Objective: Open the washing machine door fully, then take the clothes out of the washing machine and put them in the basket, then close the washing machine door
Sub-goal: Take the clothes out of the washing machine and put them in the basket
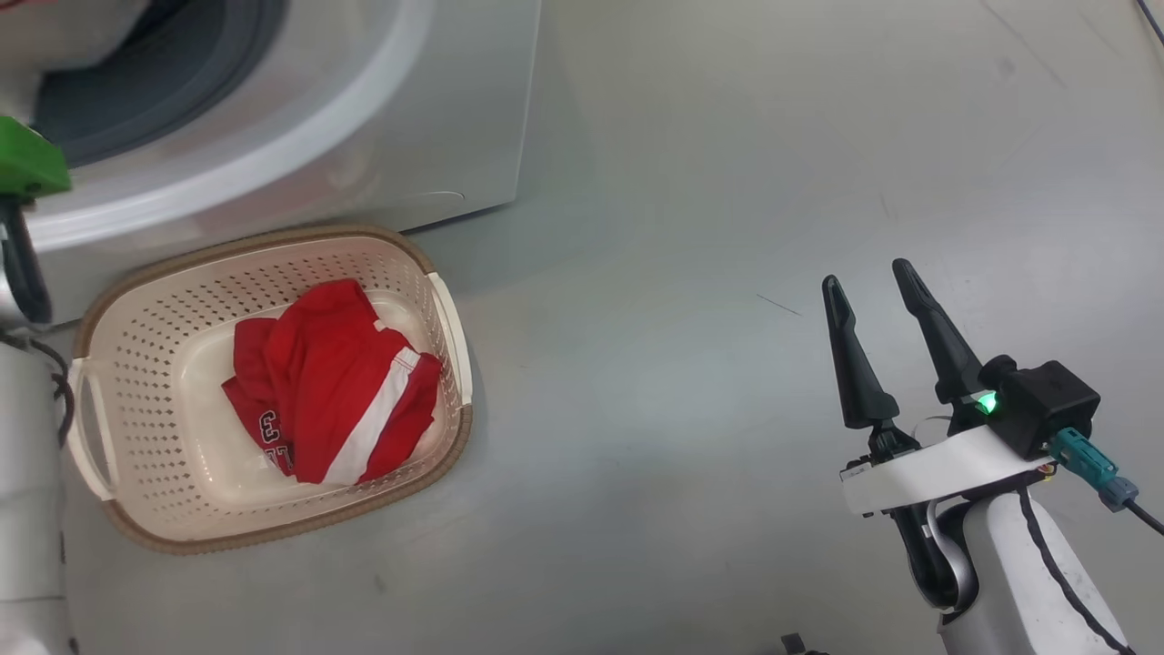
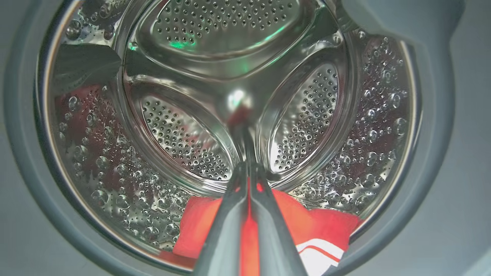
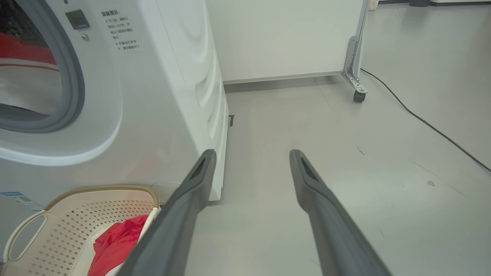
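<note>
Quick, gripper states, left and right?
Left gripper: shut, in the drum by the clothes; grip cannot be told.
Right gripper: open, empty.

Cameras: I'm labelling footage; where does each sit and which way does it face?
Head view: on the head, looking down at basket and floor; open right gripper lower right.
Left wrist view: on the left wrist, looking into the drum; shut left gripper, red clothes behind.
Right wrist view: on the right wrist, looking along the floor beside the washing machine; fingers spread.
Head and right wrist views share the basket.
</note>
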Robot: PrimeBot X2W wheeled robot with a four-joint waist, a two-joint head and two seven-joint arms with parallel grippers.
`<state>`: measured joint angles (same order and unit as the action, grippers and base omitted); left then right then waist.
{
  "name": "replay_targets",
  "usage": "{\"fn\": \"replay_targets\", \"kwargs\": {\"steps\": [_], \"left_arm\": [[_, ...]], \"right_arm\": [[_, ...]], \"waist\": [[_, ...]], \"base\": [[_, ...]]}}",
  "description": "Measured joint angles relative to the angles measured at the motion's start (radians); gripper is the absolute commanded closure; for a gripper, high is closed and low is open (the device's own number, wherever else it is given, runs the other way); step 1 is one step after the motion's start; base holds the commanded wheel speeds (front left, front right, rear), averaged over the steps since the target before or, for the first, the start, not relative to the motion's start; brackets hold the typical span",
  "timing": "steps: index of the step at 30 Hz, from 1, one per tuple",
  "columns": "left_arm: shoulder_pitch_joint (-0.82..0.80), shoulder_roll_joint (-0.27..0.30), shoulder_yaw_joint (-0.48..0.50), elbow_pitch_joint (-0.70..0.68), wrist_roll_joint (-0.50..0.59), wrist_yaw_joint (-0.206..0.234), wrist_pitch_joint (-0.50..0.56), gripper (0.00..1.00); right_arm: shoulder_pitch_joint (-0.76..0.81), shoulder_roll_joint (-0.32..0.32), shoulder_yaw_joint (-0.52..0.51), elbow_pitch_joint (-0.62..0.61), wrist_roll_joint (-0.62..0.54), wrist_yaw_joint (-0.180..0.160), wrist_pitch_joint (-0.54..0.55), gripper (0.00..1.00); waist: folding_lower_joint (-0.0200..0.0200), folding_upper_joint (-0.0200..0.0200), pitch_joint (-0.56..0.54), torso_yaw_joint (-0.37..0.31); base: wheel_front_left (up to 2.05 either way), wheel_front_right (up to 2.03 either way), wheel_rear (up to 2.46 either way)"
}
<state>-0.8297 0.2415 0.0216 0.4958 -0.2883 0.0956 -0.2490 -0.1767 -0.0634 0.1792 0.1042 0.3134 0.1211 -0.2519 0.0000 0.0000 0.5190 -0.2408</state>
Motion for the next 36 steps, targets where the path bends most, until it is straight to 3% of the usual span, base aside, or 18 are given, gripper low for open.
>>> {"fn": "replay_targets", "kwargs": {"steps": [23, 36], "left_arm": [[0.341, -0.166, -0.07, -0.265, 0.019, -0.004, -0.003, 1.0], [0.494, -0.181, -0.111, -0.443, 0.035, -0.004, -0.003, 1.0]], "right_arm": [[0.111, -0.022, -0.011, 0.047, -0.017, 0.0, 0.0, 0.0], [0.169, -0.026, -0.011, 0.049, -0.025, 0.0, 0.0, 0.0]], "waist": [[0.0, 0.0, -0.216, 0.138], [-0.0001, 0.0, -0.32, 0.22]], "base": [[0.0, 0.0, 0.0], [0.0, 0.0, 0.0]]}}
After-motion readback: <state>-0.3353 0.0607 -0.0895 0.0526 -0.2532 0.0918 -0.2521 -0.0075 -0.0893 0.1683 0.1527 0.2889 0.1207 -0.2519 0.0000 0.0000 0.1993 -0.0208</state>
